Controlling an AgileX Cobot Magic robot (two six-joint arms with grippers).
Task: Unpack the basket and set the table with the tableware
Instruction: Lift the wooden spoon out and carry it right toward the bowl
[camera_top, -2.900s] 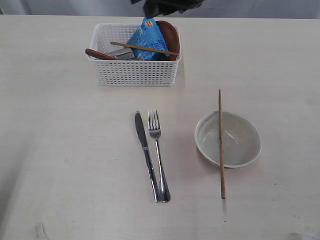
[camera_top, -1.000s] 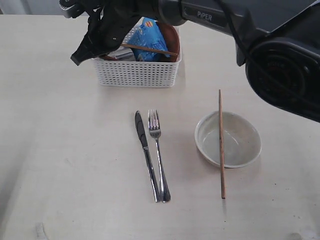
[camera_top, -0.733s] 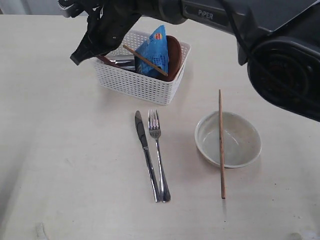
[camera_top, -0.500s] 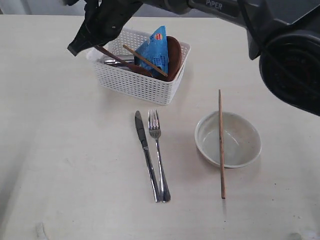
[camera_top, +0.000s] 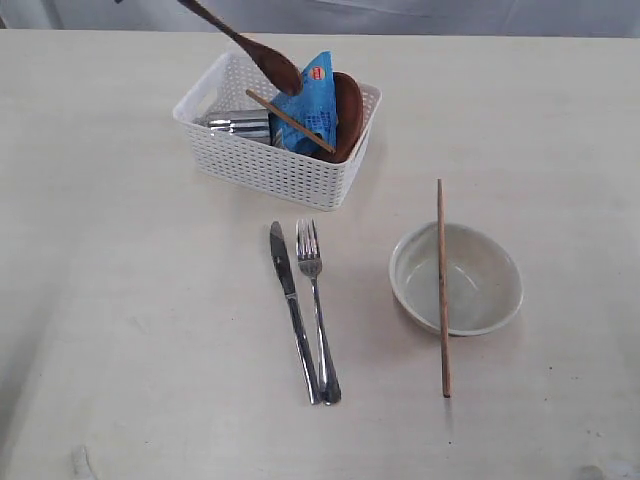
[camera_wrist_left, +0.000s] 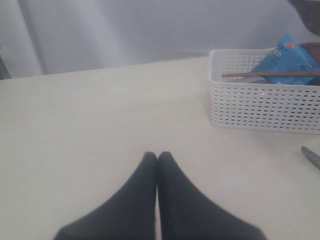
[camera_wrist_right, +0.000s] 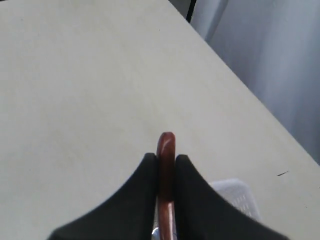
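**A:** Where is the wooden spoon (camera_top: 262, 55) now?

**B:** It hangs above the basket (camera_top: 270, 170). Its bowl end is over the basket's far side, and the handle slants up out of the exterior view. The right gripper (camera_wrist_right: 165, 157) is clamped on the handle close to its tip, and a short stub pokes out past the jaws.

**A:** And the other arm?

**B:** The left gripper (camera_wrist_left: 157, 155) is pressed closed on nothing. It is held well above the table (camera_top: 120, 300), well apart from the basket.

**A:** So how should the spoon be carried?

**B:** Carefully, I think. With the pinch that far out on the handle, the heavy end could swing or twist in the jaws, so slow, smooth travel suits it. It should go straight up first, because a chopstick (camera_top: 290, 120) and the blue packet (camera_top: 310, 100) lean in the basket just below the spoon's bowl.

**A:** Where should it land?

**B:** Probably by the cream bowl (camera_top: 480, 300), on the camera side of the basket and to its right. A second chopstick (camera_top: 442, 290) lies across that bowl and a nudge would roll it off. The knife (camera_top: 290, 300) and fork (camera_top: 315, 300) lie straight out from the basket, so keep clear of those too. I'd let the spoon touch the table before opening the jaws.
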